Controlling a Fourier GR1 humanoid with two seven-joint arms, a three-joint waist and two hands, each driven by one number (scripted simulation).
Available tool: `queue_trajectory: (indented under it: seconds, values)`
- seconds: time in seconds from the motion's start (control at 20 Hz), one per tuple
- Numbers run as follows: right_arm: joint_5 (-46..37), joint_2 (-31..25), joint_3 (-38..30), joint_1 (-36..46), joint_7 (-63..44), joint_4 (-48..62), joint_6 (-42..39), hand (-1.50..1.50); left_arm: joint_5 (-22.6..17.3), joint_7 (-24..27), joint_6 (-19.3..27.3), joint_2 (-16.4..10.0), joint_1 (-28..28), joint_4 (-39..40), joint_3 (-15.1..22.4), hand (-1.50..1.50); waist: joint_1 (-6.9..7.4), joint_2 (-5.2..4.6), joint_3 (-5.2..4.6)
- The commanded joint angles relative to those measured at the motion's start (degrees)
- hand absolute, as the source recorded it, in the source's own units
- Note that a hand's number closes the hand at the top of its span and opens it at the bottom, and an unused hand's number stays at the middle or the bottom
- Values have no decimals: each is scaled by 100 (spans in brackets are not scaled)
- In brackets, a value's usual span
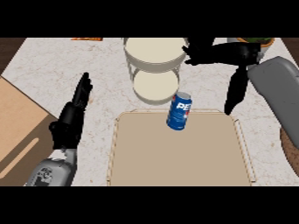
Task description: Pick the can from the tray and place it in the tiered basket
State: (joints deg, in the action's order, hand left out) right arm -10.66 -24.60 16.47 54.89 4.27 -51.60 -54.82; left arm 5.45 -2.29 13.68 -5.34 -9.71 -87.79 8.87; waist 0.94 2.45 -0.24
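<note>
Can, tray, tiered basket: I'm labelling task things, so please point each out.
can (180, 113), head view, its blue side
tray (178, 162), head view, its bare floor
tiered basket (153, 48), head view, upper tier's bare floor

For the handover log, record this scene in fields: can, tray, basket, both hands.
tray: flat beige rectangular tray, at the counter's near edge
can: blue cylindrical metal can, standing on the tray near its far rim, untouched
basket: cream round two-tier basket, beyond the tray's far rim
left hand: black left hand, open, left of the tray
right hand: black right hand, beside the basket's top tier
</note>
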Motion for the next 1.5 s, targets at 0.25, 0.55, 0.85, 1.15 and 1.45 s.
queue_trajectory:
  seconds: [0.25, 0.55, 0.85, 1.15, 1.45]
  values:
    - [-424, 489, 420, -40, -466, 797, 7, -150, 36, -32, -35, 61, -25, -77, 82, 0, 157, -321, 22]
    - [-457, 741, 502, -124, -567, 700, 106, -150, -13, -112, -55, -11, -60, -108, -57, 0, 108, -295, 20]
    - [-553, 682, 487, -280, -429, 731, 164, -150, 249, -55, 165, 226, -63, -48, 180, 0, 85, -309, 25]
    - [-587, 961, 478, -459, -529, 721, 273, -150, 35, 83, -62, 60, 136, -61, 1, 0, 44, -283, 22]
    - [-613, 1404, 256, -404, -949, 846, 325, -150, 118, -74, 30, 116, 127, -102, -59, 0, -52, -247, 23]
